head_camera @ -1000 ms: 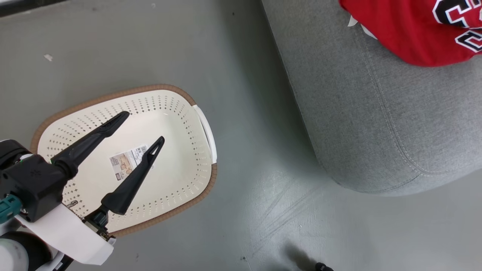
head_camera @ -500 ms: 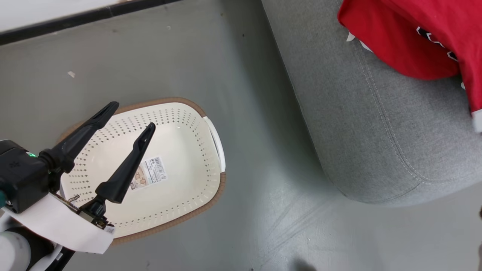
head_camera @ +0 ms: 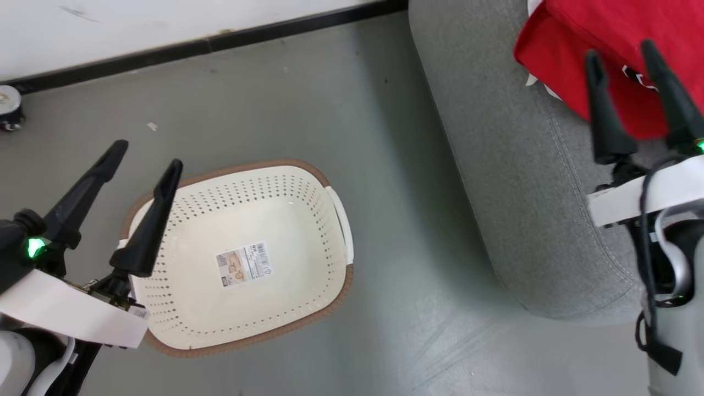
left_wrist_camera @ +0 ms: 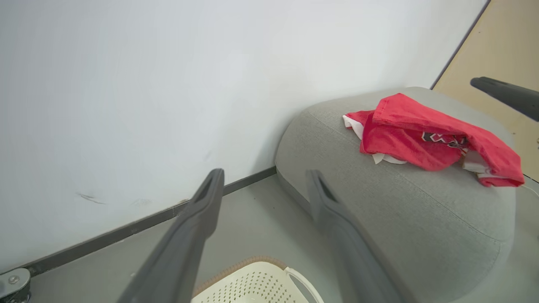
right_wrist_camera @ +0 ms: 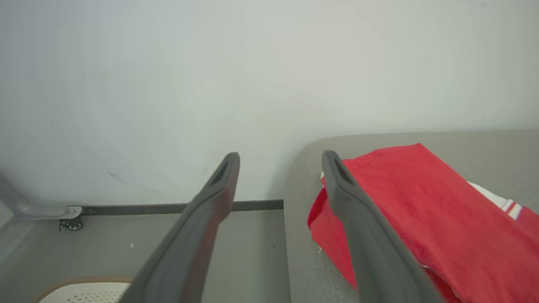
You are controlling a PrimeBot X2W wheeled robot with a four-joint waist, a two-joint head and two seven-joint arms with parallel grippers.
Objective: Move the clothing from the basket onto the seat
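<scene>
at the lower left of the head view the left gripper [head_camera: 147, 155] hangs over the left rim of the basket [head_camera: 275, 187], its two dark fingers spread apart and holding nothing. at the right edge the right gripper [head_camera: 620, 49] points up the frame, its fingers also spread wide and bare, their tips lying over the clothing [head_camera: 561, 66] as seen from above; whether they touch the cloth i cannot tell. the basket stands on the grey floor [head_camera: 385, 192] in the lower left middle, mouth up, a paper label [head_camera: 243, 265] flat on its bottom and a white handle on its right side. a strip of floor parts it from the seat [head_camera: 522, 192], whose rounded corner takes up the right of the frame. the clothing lies on the seat at the upper right, a red crumpled heap with white trim at its edge and a bit of black-and-white print in a fold; in the left wrist view it sits on top of the seat at the right. beyond, at the top, a dark baseboard [head_camera: 220, 41] runs under a white wall [head_camera: 165, 22], and a small caster [head_camera: 8, 107] shows at the far left edge.
</scene>
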